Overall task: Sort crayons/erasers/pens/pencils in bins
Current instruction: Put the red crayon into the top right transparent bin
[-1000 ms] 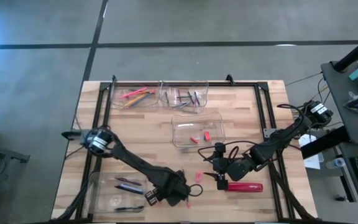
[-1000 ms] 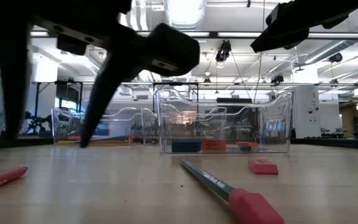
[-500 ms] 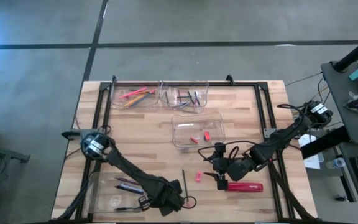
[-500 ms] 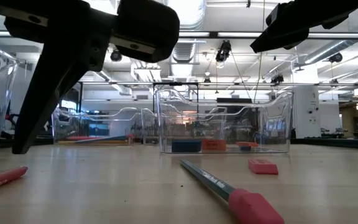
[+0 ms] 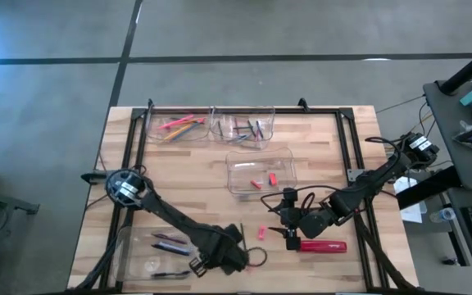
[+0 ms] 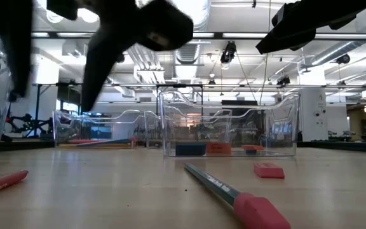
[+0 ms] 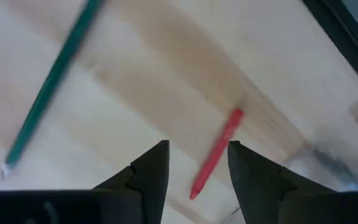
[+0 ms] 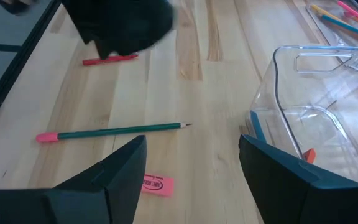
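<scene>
Landmark: the middle bin [image 5: 259,170], clear tub near table centre.

L gripper [image 5: 244,260] sits toward the front edge of the table, front-left of the middle bin, raised well above the wood. Fingers [image 7: 151,171] apart w/ nothing between them; a red stick [image 7: 216,160] lies on the wood just past the tips, not held. Whether it's a pencil or crayon I can't tell. Same red stick shows in the low view at far left [image 6: 2,183].

Green pencil [image 8: 114,130] w/ pink eraser tip lies flat on the table in front of the middle bin, between the two grippers, free of both. Low view has it close up [image 6: 218,186].

Loose pink eraser [image 5: 261,233] on the table in front of the middle bin, just beside the R gripper [image 5: 289,232]. R gripper is front-right of the middle bin, fingers [image 8: 120,168] spread, empty, the eraser [image 8: 156,185] lying on the wood between them below.

Red oblong thing w/ white lettering [image 5: 324,245] lies front-right of the middle bin, by the R gripper.

Inside the middle bin: a few erasers [image 5: 273,177], red/orange.

Behind the middle bin, along the far edge: a bin w/ pencils [image 5: 179,124] and next to it a bin w/ darker sticks [image 5: 244,128]. Fourth bin [image 5: 142,254] front-left of the middle bin, beside the L arm, holding a few dark sticks
</scene>
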